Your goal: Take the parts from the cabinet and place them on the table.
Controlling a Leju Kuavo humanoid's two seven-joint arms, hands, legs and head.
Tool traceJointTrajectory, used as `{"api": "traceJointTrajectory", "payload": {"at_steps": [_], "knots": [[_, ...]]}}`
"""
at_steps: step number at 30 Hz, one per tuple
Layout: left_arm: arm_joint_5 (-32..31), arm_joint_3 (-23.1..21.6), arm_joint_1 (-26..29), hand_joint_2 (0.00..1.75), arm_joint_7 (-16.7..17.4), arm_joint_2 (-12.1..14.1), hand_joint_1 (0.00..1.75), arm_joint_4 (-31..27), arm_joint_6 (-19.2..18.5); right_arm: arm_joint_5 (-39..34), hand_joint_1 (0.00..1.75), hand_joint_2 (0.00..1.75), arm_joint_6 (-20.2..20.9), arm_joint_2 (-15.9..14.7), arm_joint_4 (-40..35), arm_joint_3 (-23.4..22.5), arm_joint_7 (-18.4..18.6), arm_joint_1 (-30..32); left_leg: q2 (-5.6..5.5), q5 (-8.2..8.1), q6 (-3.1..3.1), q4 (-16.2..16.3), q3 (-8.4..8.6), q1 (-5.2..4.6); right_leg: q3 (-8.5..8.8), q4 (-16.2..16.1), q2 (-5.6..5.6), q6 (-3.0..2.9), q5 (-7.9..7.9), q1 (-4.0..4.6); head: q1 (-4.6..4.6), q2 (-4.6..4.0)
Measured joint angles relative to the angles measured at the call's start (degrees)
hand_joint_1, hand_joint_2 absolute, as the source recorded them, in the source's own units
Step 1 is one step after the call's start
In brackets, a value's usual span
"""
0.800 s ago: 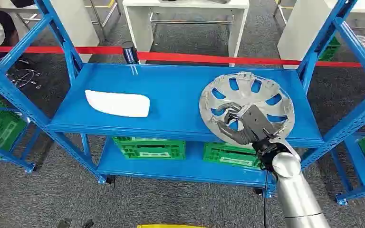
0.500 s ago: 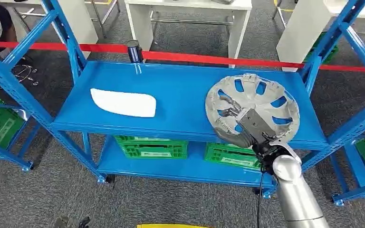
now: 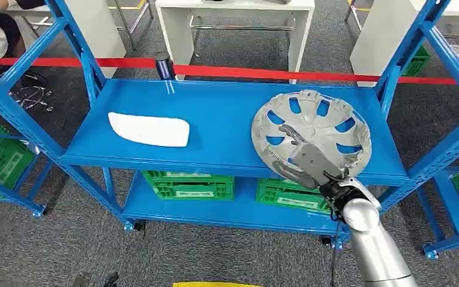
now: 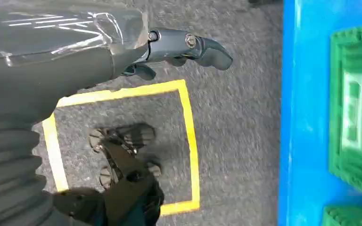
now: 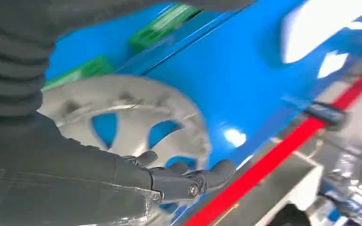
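Left hand (image 4: 179, 49) hangs over grey carpet, dark fingers loosely curled, holding nothing. Right hand (image 3: 302, 158) lies on the near part of the round silver plastic hubcap (image 3: 329, 122), fingers spread over its spokes; grip cannot be told. Hubcap lies on the blue metal shelf (image 3: 221, 119), right side. Flat white part (image 3: 149, 130) rests left. Red barrier tape (image 3: 245, 73) beyond.

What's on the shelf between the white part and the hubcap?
Nothing: in the head view, bare blue shelf separates the white part from the hubcap.
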Motion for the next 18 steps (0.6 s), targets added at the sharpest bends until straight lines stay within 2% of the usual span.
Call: {"api": "traceJointTrajectory", "payload": {"at_steps": [2,3,4,5,7,8,9,10,12,13,14,15,16,17,18], "knots": [[-0.2,0.0,0.0,0.00,0.0,0.0,0.00,0.1,0.2,5.3,0.00,1.75,-0.4,-0.1,0.0,1.3,1.8,0.0,0.00,-4.15,-0.36,9.8,-4.59,0.20,-0.16,0.0,0.00,-0.06,-0.04,0.19,0.02,0.00],[-0.3,0.0,0.0,0.00,0.0,0.0,0.00,0.2,0.2,7.8,0.00,1.75,-0.7,-0.2,0.2,1.9,2.8,0.0,0.00,-4.58,-0.37,12.3,-5.86,0.21,-0.17,0.0,0.00,-0.06,-0.04,0.27,0.04,0.00],[-0.3,0.1,0.0,0.00,0.0,0.0,0.00,0.3,0.3,10.8,0.00,1.75,-0.9,-0.2,0.3,2.6,4.0,-0.2,0.00,-3.64,-0.25,11.9,-5.70,0.21,-0.11,0.0,0.00,-0.06,-0.04,0.35,0.02,0.00],[-0.3,0.1,0.0,0.00,0.0,0.0,0.00,0.4,0.4,14.2,0.00,1.75,-1.0,-0.2,0.4,3.4,5.1,-0.4,0.00,-1.67,-0.06,9.0,-4.33,0.20,-0.07,0.0,0.04,-0.06,-0.04,0.42,0.04,0.00],[-0.3,0.3,-0.3,0.00,0.0,0.0,0.00,0.5,0.6,21.4,0.00,1.75,-0.9,-0.3,0.8,5.3,7.2,-1.5,-0.02,3.47,0.81,-2.1,1.23,0.06,0.09,0.0,0.23,-0.04,-0.04,0.59,0.04,0.00],[-0.3,0.4,-0.5,0.00,0.1,0.1,0.00,0.5,0.6,24.7,0.00,1.75,-0.9,-0.3,1.2,6.3,8.0,-2.2,-0.07,3.36,1.37,-5.6,3.05,-0.23,0.07,0.0,0.24,0.00,-0.02,0.54,0.09,0.00],[-0.6,0.5,-0.7,0.00,0.2,0.0,0.00,0.5,0.6,28.1,0.00,1.75,-0.7,-0.3,1.8,7.3,8.6,-3.0,0.05,3.38,1.49,-5.8,3.15,-0.54,-0.23,0.1,0.25,0.24,0.10,0.97,0.15,0.00],[-0.6,0.5,-0.9,0.00,0.3,-0.1,0.00,0.5,0.5,31.4,0.00,1.75,-0.5,-0.3,2.6,8.2,9.3,-3.4,0.05,3.39,1.56,-5.8,2.97,-0.73,-0.35,0.0,0.21,0.40,0.19,0.67,-0.17,0.00],[-0.7,0.5,-1.0,0.00,0.7,-0.1,0.00,0.5,0.4,35.6,0.00,1.75,-0.4,-0.2,3.5,9.8,10.0,-3.5,0.01,3.59,1.92,-6.0,2.92,-0.83,-0.21,-0.4,0.17,0.89,0.44,0.64,-0.15,0.00],[-0.7,0.6,-1.0,0.00,0.9,-0.2,0.00,0.5,0.4,37.3,0.00,1.75,-0.4,-0.2,3.8,10.4,10.2,-3.6,0.13,4.32,2.42,-7.2,3.78,-0.21,-0.41,-0.2,0.14,1.21,0.20,0.84,-0.13,0.00],[-0.8,0.6,-1.1,0.00,1.0,-0.4,0.00,0.5,0.4,38.6,0.00,1.75,-0.5,-0.2,4.4,10.7,10.2,-3.9,0.18,4.59,2.59,-7.5,3.94,-0.24,-1.12,0.9,0.03,1.16,-0.54,0.79,0.04,0.00],[-0.8,0.6,-1.3,0.00,1.1,-0.4,0.00,0.5,0.4,39.6,0.00,1.75,-0.4,-0.1,5.1,10.9,10.3,-4.3,0.18,4.76,2.88,-7.6,3.80,-0.21,-2.66,4.2,0.05,0.81,-2.23,0.74,0.15,0.00],[-0.8,0.6,-1.6,0.00,1.2,-0.4,0.00,0.5,0.4,40.1,0.00,1.75,-0.5,-0.1,5.8,11.2,10.3,-4.5,0.16,4.77,2.90,-7.6,3.71,-0.25,-5.24,9.6,0.04,0.55,-4.40,0.63,0.15,0.00],[-0.8,0.6,-1.6,0.00,1.2,-0.4,0.00,0.5,0.6,40.7,0.00,1.75,-0.5,0.0,6.4,11.5,10.4,-4.5,0.12,4.76,2.93,-7.6,3.64,-0.30,-7.48,14.3,0.05,0.52,-5.97,0.58,0.13,0.00],[-0.8,0.6,-1.6,0.00,1.3,-0.4,0.00,0.5,0.9,41.2,0.00,1.75,-0.7,0.0,7.1,11.7,10.5,-4.5,0.07,4.75,2.93,-7.5,3.60,-0.32,-9.12,17.6,0.04,0.73,-6.73,0.56,0.15,0.00]]}}
